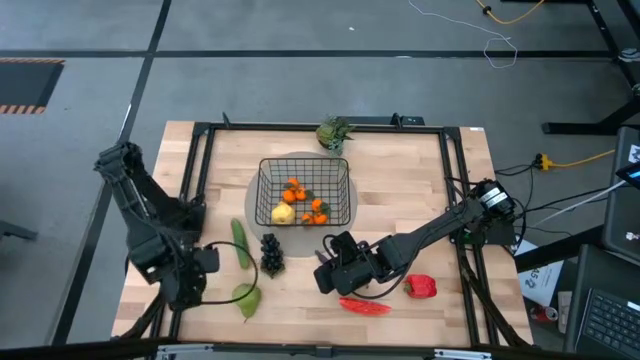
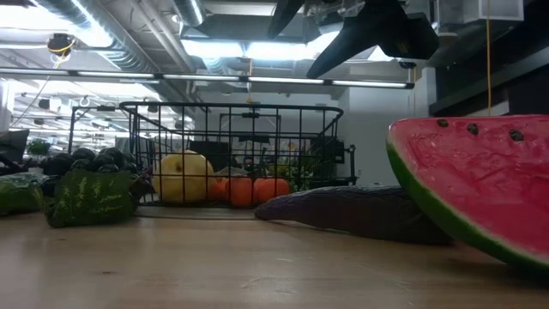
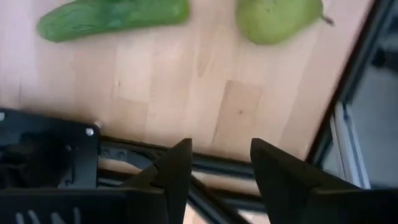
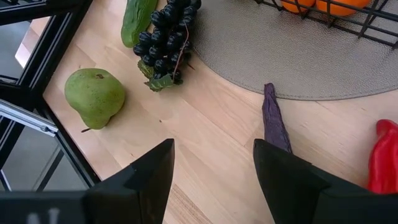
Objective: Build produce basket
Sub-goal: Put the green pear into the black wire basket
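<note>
Both arms are matte black pretty much all over, built from chunky boxy segments with rounded joint housings. The right arm (image 1: 440, 228) has a long slim forearm link, and there's a round silver-white patch with a bit of cabling up at its base joint. The left hand (image 3: 217, 180) has two dark, flat, wedge-shaped fingers, and next to them sits a black bracket plate with a small shiny silver screw. The right hand (image 4: 214, 177) has the same tapered black fingers.
</note>
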Robot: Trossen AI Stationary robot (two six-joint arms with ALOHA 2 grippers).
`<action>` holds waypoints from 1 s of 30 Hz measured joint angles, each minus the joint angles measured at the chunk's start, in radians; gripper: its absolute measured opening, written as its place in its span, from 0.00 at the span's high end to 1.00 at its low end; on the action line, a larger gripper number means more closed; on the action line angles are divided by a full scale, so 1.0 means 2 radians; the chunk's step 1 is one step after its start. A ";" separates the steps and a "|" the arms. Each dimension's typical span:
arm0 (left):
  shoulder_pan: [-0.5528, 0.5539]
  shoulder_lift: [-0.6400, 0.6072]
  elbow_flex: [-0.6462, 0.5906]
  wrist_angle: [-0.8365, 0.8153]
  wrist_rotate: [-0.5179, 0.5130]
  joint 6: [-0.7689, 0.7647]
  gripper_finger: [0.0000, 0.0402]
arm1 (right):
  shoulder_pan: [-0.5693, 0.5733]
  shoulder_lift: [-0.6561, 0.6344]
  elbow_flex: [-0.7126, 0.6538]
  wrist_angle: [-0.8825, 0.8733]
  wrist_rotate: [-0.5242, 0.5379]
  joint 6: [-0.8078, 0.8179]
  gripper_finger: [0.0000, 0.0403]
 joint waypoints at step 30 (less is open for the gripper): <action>-0.017 0.130 0.000 0.152 -0.039 -0.328 0.60 | -0.001 0.000 0.000 -0.009 -0.069 -0.044 0.45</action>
